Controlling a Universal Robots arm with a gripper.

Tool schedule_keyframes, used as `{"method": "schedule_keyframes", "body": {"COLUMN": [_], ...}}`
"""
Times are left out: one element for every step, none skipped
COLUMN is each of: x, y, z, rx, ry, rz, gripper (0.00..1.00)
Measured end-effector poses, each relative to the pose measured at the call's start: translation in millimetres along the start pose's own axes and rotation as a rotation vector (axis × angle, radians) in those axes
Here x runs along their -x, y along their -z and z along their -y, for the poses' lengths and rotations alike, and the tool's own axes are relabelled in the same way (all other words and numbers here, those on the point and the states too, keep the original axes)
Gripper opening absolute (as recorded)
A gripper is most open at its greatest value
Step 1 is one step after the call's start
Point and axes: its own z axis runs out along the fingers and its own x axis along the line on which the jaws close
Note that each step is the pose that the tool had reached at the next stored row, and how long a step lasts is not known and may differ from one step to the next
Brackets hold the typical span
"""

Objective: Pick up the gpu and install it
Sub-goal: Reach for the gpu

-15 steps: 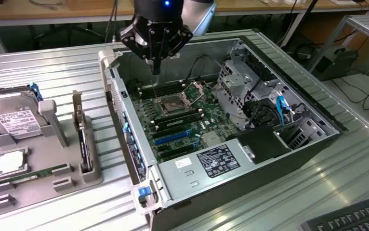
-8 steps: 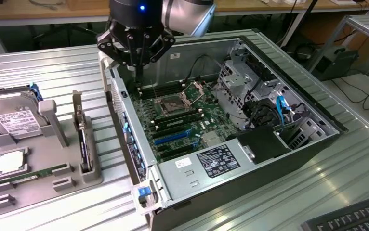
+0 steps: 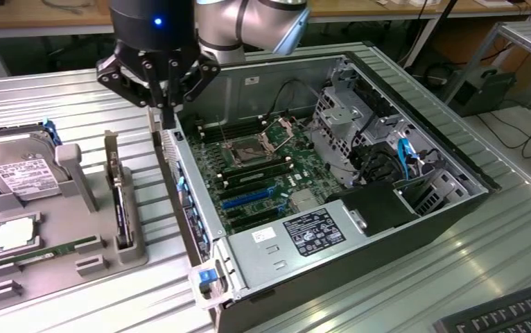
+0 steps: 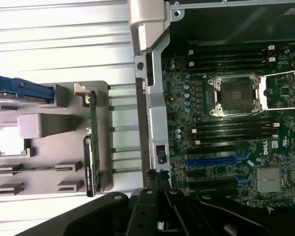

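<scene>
End effector (image 3: 166, 119) closed, empty, at case (image 3: 247, 258) rim; gpu (image 3: 118, 200) upright in holder (image 3: 137, 254) nearby, untouched.

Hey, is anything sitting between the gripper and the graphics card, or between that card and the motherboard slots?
Nothing visible lies between the shut gripper and the thin black graphics card, upright in its grey holder. Between card and blue motherboard slots stands the open computer case's metal wall.

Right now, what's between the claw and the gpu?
Wrist view: the gray holder's rim and a bare strip of ribbed table lie between the gpu and the claw.
</scene>
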Motion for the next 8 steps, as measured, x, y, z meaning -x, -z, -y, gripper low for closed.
{"method": "schedule_keyframes", "body": {"x": [-4.5, -13.1, -19.0, -23.6, -30.9, -39.0, -45.3, -50.5], "y": [-1.0, -3.2, -5.1, -6.6, -9.3, -12.3, -14.7, -16.4], "z": [0.9, 2.3, 3.1, 3.7, 4.6, 5.4, 6.1, 6.5], "rx": [0.0001, -0.0001, 0.0, 0.0, 0.0, 0.0, 0.0001, -0.0001], "ry": [0.0, 0.0, 0.0, 0.0, 0.0, 0.0, 0.0, 0.0], "rz": [0.0, -0.0001, 0.0, 0.0, -0.0001, 0.0001, 0.0001, 0.0], "gripper": [0.11, 0.11, 0.11, 0.11, 0.11, 0.11, 0.11, 0.11]}}
